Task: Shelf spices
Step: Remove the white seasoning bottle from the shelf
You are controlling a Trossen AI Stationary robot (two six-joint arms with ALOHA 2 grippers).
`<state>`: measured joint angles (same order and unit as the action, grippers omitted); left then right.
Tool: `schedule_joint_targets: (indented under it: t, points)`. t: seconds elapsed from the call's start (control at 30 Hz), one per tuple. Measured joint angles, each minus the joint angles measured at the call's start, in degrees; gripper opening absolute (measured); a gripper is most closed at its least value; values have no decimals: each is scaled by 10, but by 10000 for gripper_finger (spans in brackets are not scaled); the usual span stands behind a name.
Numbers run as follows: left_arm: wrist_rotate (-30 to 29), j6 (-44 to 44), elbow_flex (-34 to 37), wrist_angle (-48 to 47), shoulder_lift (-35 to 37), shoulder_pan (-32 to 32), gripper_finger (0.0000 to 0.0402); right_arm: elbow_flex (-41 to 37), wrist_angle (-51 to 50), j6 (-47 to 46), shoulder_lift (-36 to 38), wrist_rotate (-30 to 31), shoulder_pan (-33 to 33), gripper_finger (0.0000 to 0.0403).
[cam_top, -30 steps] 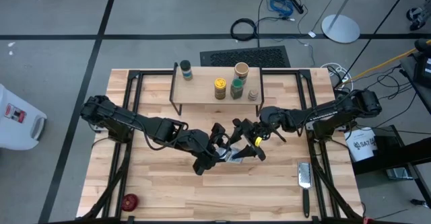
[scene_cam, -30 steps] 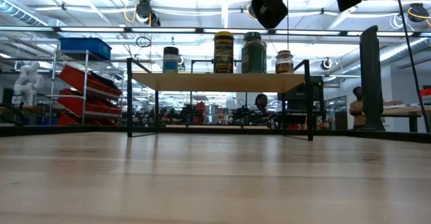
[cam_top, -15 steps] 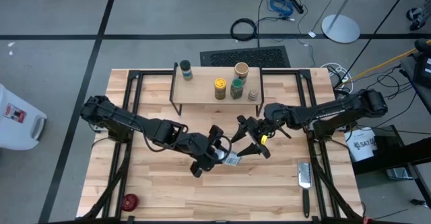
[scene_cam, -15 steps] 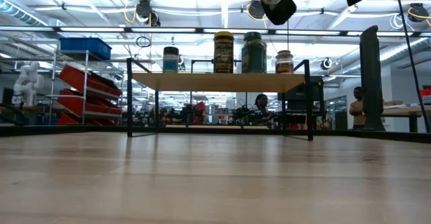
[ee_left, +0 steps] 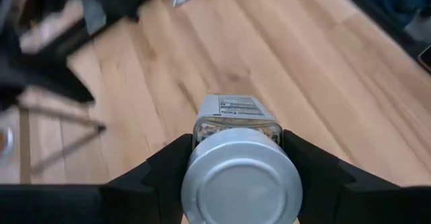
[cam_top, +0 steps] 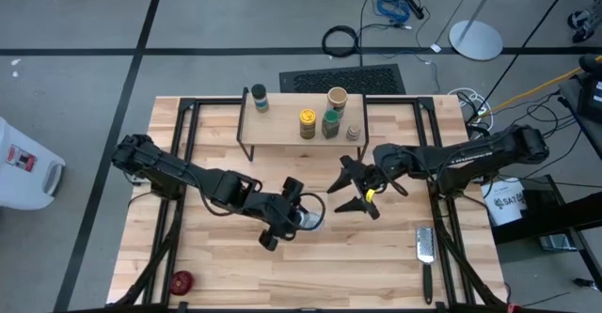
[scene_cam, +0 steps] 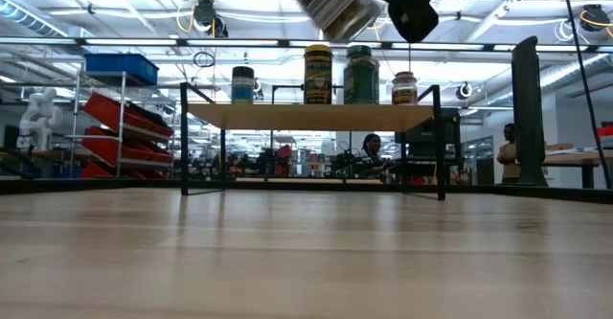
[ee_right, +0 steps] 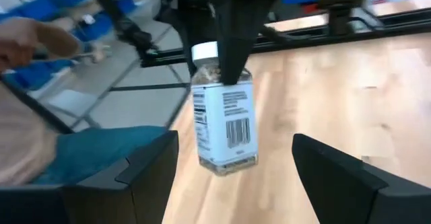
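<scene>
While the left end effector (cam_top: 299, 213) is clamped around a squarish clear jar (ee_left: 237, 126) with a smooth silver cap and a barcode label, it holds it up above the pale wood bench (cam_top: 235, 275), out in front of the shelf (cam_top: 282, 130). Just beside it, the right end effector (cam_top: 362, 189) hangs with its dark fingers spread apart, gripping nothing. Five round jars (cam_top: 308, 123) stand on the shelf's plank top.
</scene>
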<state>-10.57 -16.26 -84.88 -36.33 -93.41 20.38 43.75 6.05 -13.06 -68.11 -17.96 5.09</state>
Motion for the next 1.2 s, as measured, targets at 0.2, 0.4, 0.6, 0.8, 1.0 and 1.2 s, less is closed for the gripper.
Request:
schedule_joint_targets:
  t: [0.2,0.4,0.6,0.8,1.0,1.2]
  points:
    - [-24,100,0,-78,0,-5,207,0,-19,7,4,16,8,279]
    - [-35,194,0,-172,0,-16,207,0,-20,7,4,18,10,279]
    - [24,306,0,-235,0,-28,207,0,-27,7,4,18,10,279]
    - [25,319,0,-309,0,-29,207,0,-52,7,3,16,10,279]
    - [22,312,0,-334,0,-41,207,0,-52,2,3,16,13,279]
    - [22,308,0,-399,4,-53,207,0,-67,1,3,16,36,279]
